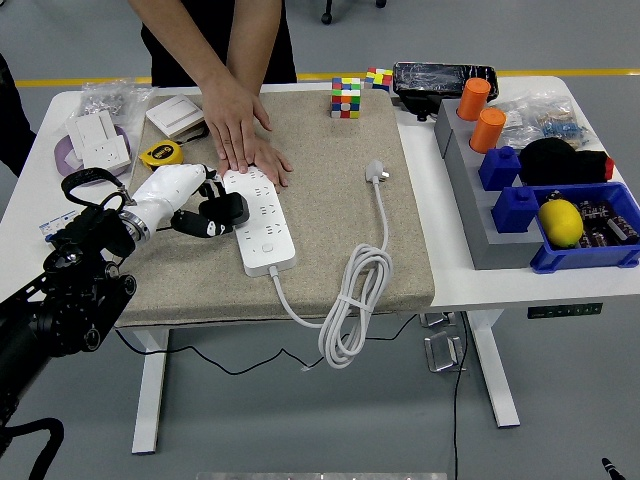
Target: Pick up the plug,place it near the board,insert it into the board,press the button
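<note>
A white power strip (262, 219) lies on the beige mat (330, 200), left of centre. My left hand (196, 203), white with black fingertips, is shut on a black plug (227, 209) and holds it against the strip's left edge. A person's two hands (238, 125) press flat on the strip's far end. The strip's own white cable (352, 295) coils at the mat's front edge, and its white plug (376, 172) lies loose on the mat. My right hand is out of view.
A yellow tape measure (160, 153), white wall sockets (100, 140) and a switch plate (176, 115) lie at the back left. Two colour cubes (346, 97) sit at the mat's far edge. Grey and blue bins (590, 250) with orange cups (488, 129) and a yellow lemon (561, 221) stand at the right.
</note>
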Motion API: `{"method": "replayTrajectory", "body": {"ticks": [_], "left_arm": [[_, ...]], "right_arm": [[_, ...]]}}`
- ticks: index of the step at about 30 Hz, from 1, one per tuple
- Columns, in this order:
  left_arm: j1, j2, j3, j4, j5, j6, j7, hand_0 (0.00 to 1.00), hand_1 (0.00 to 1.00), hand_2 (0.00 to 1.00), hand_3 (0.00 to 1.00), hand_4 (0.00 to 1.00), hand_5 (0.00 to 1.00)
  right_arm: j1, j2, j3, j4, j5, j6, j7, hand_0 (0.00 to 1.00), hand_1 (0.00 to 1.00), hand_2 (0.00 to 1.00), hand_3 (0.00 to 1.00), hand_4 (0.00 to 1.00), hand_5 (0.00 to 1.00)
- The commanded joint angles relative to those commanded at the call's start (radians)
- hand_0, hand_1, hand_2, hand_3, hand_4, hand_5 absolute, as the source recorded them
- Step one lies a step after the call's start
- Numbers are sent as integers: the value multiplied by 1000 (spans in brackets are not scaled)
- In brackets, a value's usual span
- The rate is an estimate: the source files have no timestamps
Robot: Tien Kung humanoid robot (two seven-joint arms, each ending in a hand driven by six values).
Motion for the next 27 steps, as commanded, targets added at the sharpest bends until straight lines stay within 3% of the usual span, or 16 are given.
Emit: {"method": "replayTrajectory", "body": {"ticks": [27], "left_arm": [[4, -3, 5, 11, 0, 3, -1, 589, 552, 422, 477, 564, 78]], "right_arm": [[0, -1, -4, 0, 1, 1, 1, 812, 748, 746, 771, 998, 998]]}}
